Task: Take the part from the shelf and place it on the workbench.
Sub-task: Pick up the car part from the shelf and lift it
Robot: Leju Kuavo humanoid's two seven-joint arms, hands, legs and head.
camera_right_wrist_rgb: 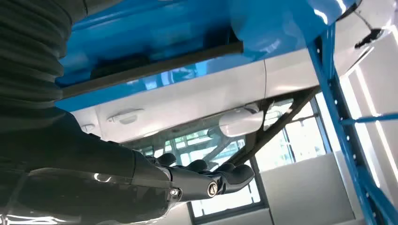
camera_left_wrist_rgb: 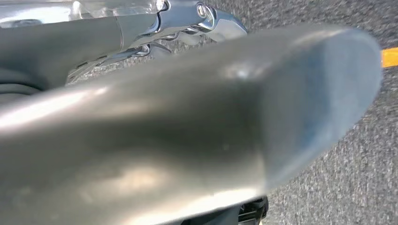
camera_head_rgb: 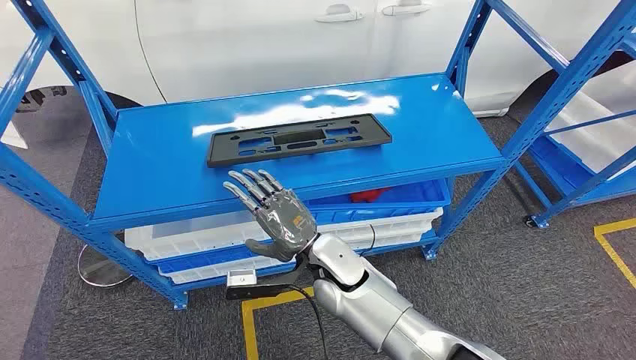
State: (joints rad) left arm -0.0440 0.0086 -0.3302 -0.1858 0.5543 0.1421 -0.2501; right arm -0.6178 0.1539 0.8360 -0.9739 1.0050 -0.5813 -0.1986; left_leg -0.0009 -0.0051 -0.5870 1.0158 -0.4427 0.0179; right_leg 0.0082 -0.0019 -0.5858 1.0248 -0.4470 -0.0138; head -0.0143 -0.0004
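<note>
— black plastic, flat and long: is that the part [camera_head_rgb: 298, 139]? where does it lie?

— yes. it lies flat on the top board of the blue shelf [camera_head_rgb: 150, 169], about in the middle, with its long side along the shelf. nothing touches it.

— and the right hand [camera_head_rgb: 276, 212]?

— it is raised in front of the shelf edge, palm side down, with the fingers [camera_head_rgb: 250, 185] stretched out and a little apart. the fingertips reach over the front edge of the board, near the part but not touching it. the hand holds nothing. in the right wrist view the same dark fingers [camera_right_wrist_rgb: 213, 180] are straight, and the part [camera_right_wrist_rgb: 155, 68] is seen as a dark strip on the blue board.

— what about the left hand [camera_left_wrist_rgb: 187, 136]?

— the left wrist view is very close and blurred. i see a thick grey thumb and, behind it, grey floor [camera_left_wrist_rgb: 356, 173] with a yellow line [camera_left_wrist_rgb: 389, 57]. if its fingers are apart or together, i cannot tell.

— what else is there?

— under the top board are white trays [camera_head_rgb: 225, 236] and a blue tray [camera_head_rgb: 390, 196] with something red [camera_head_rgb: 367, 195] inside. behind the shelf stands a white car [camera_head_rgb: 300, 37]. a second blue shelf [camera_head_rgb: 592, 127] is on the right.
</note>
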